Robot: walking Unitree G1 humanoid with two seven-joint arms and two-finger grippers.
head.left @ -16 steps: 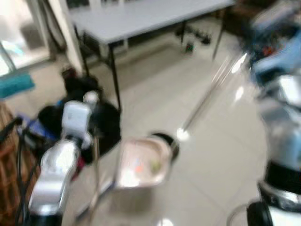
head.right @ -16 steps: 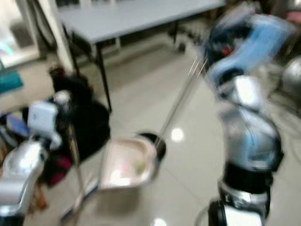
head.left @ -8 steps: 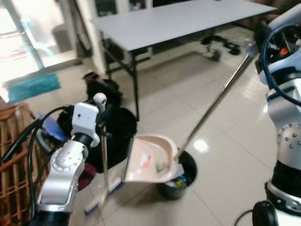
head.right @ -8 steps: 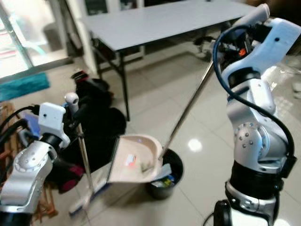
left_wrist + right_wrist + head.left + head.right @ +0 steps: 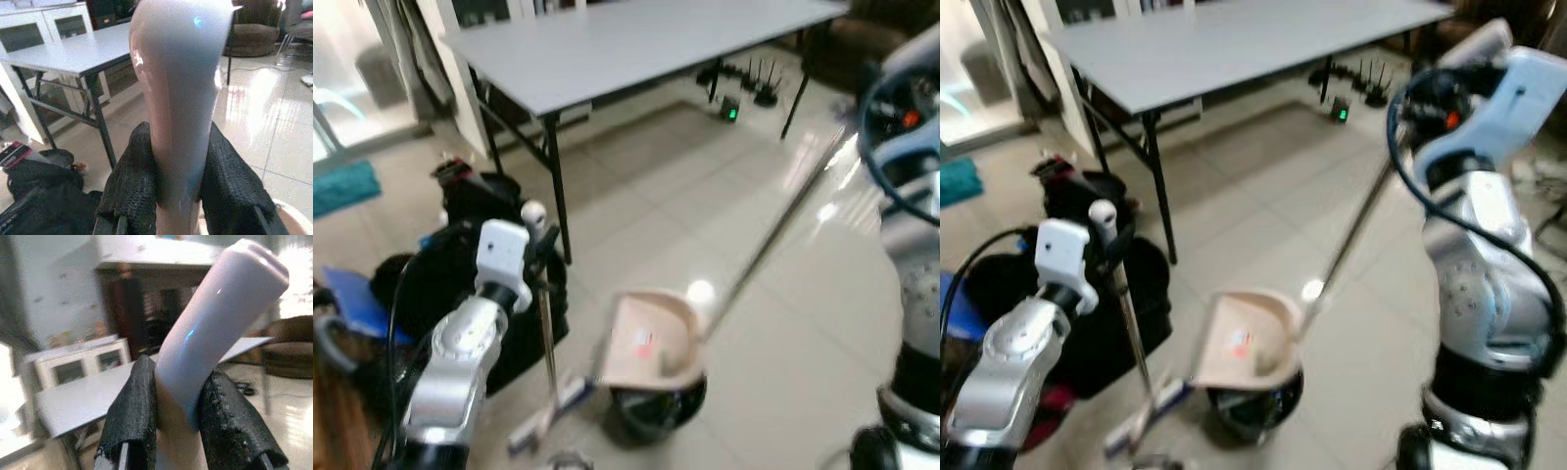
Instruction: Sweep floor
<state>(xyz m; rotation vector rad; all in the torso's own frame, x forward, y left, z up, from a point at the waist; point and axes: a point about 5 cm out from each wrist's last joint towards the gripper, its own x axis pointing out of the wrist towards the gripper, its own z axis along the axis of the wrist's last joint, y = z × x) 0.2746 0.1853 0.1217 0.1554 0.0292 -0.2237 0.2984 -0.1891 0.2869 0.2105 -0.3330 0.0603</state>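
The left gripper is clamped on the top of the broom handle, its black fingers pressed against both sides of the pale grip. In the head views that handle stands almost upright at about 8 o'clock from the middle of the scene, with the broom head resting on the tiled floor at its foot. The right gripper is closed on the pale end of the dustpan handle, which runs as a long metal rod from the arm at 2 o'clock down to the dustpan near 6 o'clock. The beige dustpan sits tilted over a small dark bin, its lower edge just above the bin's mouth, with a small orange sticker stuck inside the pan. A grey table on black legs stands at 12 o'clock, and black bags sit on the floor at 9 o'clock, just behind the broom.
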